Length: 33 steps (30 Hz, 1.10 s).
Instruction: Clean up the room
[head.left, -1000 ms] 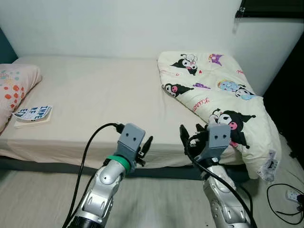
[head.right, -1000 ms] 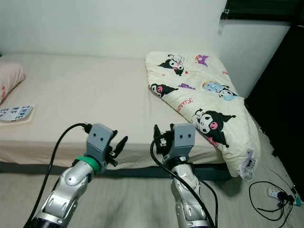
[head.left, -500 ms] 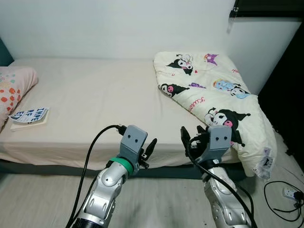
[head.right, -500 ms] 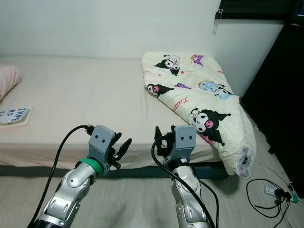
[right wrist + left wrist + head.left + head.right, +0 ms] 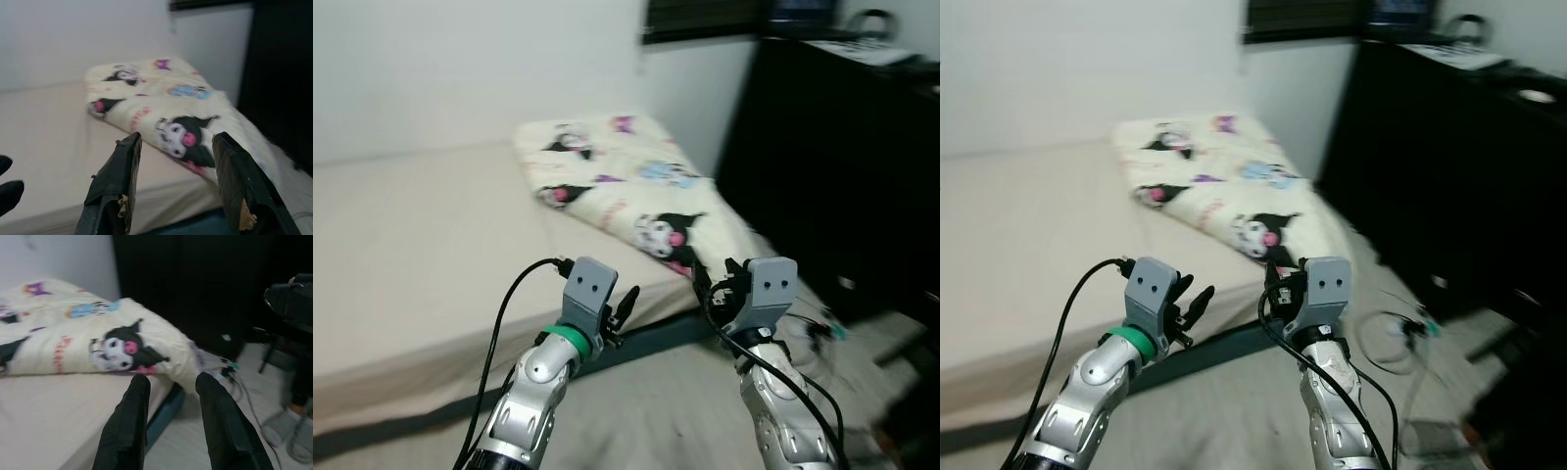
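A: Thing to tidy?
B: One folded blanket [image 5: 626,191], cream with cartoon prints, at the right end of the bed [image 5: 421,255]. Its long axis runs from the wall toward the bed's near right corner, and the near end droops over the edge toward the floor [image 5: 675,411].

A: Tools?
B: Two. Left tool [image 5: 625,311] and right tool [image 5: 713,291] are both raised in front of the robot, over the bed's near edge, neither touching anything. The left wrist view has its two black fingers [image 5: 128,426] spread with a gap between them, nothing held. The right wrist view has its fingers [image 5: 117,186] apart too, wider, empty, and aimed at the blanket.

A: Counts otherwise?
B: One bed, one blanket, one dark cabinet [image 5: 842,166] just right of the bed. On the floor by the cabinet there's a cable tangle [image 5: 1400,328]; can't count the leads.

A: What's hard to read?
B: Both eye views are motion-blurred, worst at the right edge. The stuff on top of the cabinet is too smeared to name. The bed's left end is cut off. In the left wrist view, a person's feet in grey slippers [image 5: 293,431] sit at the frame edge, the rest cropped.
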Available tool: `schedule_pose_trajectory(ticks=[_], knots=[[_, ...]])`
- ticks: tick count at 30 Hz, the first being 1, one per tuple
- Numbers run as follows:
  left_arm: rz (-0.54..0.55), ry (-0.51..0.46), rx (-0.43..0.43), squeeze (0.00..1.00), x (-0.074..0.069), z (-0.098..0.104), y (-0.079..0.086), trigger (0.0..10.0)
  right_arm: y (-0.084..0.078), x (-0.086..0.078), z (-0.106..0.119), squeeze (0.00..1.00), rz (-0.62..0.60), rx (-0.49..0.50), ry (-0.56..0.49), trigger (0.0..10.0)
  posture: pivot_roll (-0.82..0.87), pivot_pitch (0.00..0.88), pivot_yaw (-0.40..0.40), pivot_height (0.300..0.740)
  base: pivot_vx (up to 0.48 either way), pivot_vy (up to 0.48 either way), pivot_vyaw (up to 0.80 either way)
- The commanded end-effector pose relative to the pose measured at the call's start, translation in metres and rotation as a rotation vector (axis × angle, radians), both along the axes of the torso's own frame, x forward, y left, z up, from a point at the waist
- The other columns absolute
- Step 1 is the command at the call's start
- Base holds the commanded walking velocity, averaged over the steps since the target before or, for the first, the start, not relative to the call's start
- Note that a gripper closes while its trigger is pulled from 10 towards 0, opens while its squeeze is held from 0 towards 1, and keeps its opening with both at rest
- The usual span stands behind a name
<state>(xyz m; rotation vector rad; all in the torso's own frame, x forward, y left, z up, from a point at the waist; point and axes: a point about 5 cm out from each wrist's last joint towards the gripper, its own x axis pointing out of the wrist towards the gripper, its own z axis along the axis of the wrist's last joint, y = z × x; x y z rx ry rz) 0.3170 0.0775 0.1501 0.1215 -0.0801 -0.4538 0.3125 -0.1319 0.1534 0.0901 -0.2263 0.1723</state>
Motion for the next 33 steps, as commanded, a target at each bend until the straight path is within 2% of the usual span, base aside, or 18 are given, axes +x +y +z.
schedule_pose_trajectory(ticks=[1,11,14,20,23,26,29,33], knots=[[0.005,0.02,-0.001,0.0,-0.001,-0.004,0.002,10.0,0.001,-0.001,-0.005,0.0,0.0,0.016,0.026,10.0,-0.15,0.065,0.078,0.74,0.0,0.0,-0.79],[0.002,0.02,0.011,0.0,-0.002,-0.005,0.002,10.0,0.001,-0.001,-0.005,0.0,-0.002,0.015,0.025,10.0,-0.14,0.066,0.079,0.74,0.0,0.0,-0.79],[0.011,0.013,0.023,0.0,-0.001,-0.006,0.004,10.0,0.001,-0.001,-0.006,0.0,-0.005,-0.003,0.026,10.0,-0.14,0.066,0.079,0.74,0.0,0.0,-0.2],[0.064,0.01,0.068,0.0,-0.001,-0.013,0.016,10.0,0.005,-0.001,-0.012,0.0,0.001,-0.085,0.035,10.0,-0.13,0.062,0.072,0.74,0.081,0.0,0.0],[0.149,0.039,0.117,0.0,-0.004,-0.028,0.041,10.0,0.016,-0.003,-0.02,0.0,0.052,-0.087,0.061,10.0,-0.11,0.066,0.045,0.74,0.296,0.0,0.0],[0.198,0.048,0.132,0.0,-0.008,-0.034,0.053,10.0,0.025,-0.003,-0.025,0.0,0.098,-0.097,0.077,10.0,-0.08,0.068,0.018,0.74,0.312,0.0,0.0],[0.22,0.042,0.132,0.0,-0.012,-0.035,0.056,10.0,0.031,0.0,-0.024,0.0,0.127,-0.093,0.077,10.0,-0.07,0.07,0.007,0.74,0.353,0.0,0.0],[0.217,0.028,0.132,0.0,-0.014,-0.035,0.052,10.0,0.032,0.004,-0.021,0.0,0.128,-0.084,0.067,10.0,-0.07,0.069,0.006,0.74,0.416,0.0,0.0]])
